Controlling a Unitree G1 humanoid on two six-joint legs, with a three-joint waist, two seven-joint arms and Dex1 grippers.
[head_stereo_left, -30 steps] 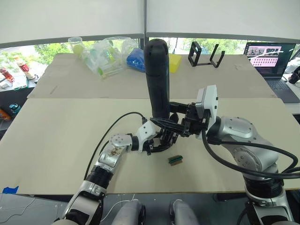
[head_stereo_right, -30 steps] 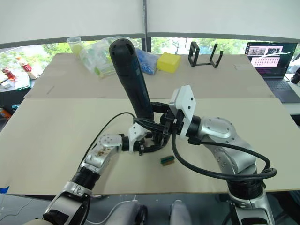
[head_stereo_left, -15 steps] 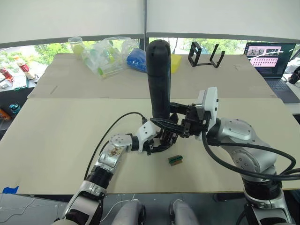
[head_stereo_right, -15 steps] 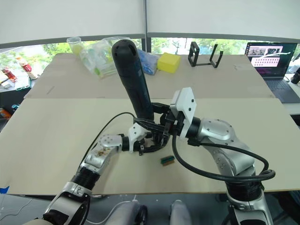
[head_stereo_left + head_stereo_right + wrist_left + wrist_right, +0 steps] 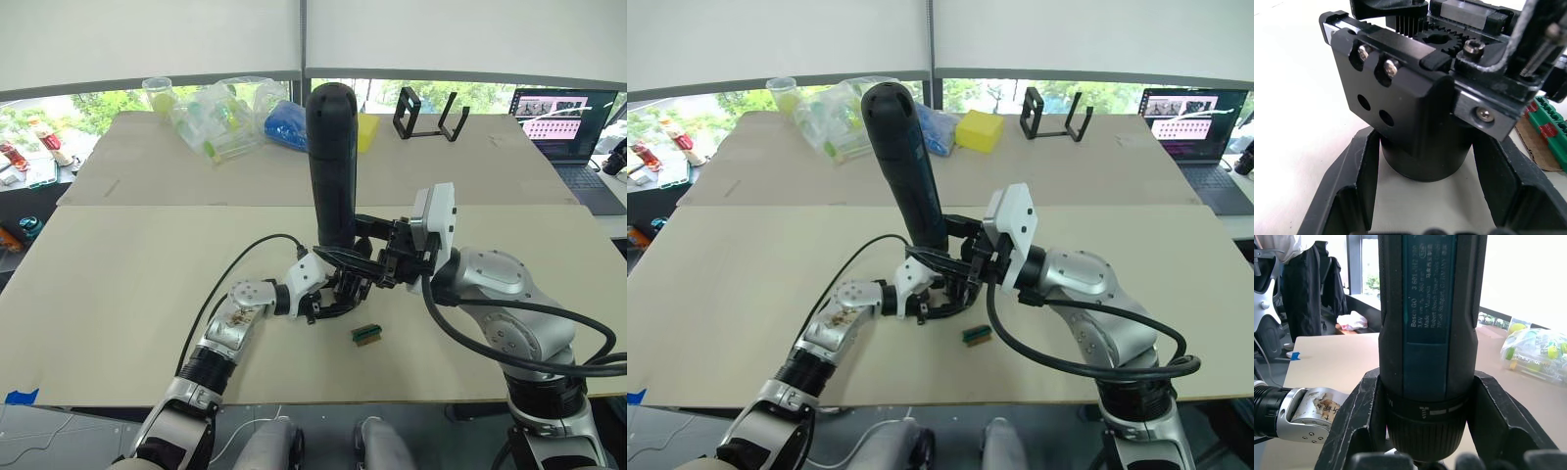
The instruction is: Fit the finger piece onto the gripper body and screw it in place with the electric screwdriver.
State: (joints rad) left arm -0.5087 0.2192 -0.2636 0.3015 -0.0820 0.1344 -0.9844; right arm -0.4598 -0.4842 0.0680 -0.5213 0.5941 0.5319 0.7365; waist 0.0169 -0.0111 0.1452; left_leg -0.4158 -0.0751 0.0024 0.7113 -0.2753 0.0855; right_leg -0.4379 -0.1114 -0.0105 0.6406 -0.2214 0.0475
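Two arms meet at mid-table [image 5: 118,255]. Your right arm bends inward, its right gripper [image 5: 364,257] clamping the electric screwdriver [image 5: 331,166] upright by the lower barrel, tip down over the gripper body [image 5: 1415,122]. Your left arm reaches forward low, its left gripper [image 5: 328,297] closed around that body's rounded base. Just beside lies a small green-and-brown block [image 5: 366,333].

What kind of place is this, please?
Probably an office or lab workspace: large work tables by windows, an open laptop at the far right, and a bag of plastic parts.
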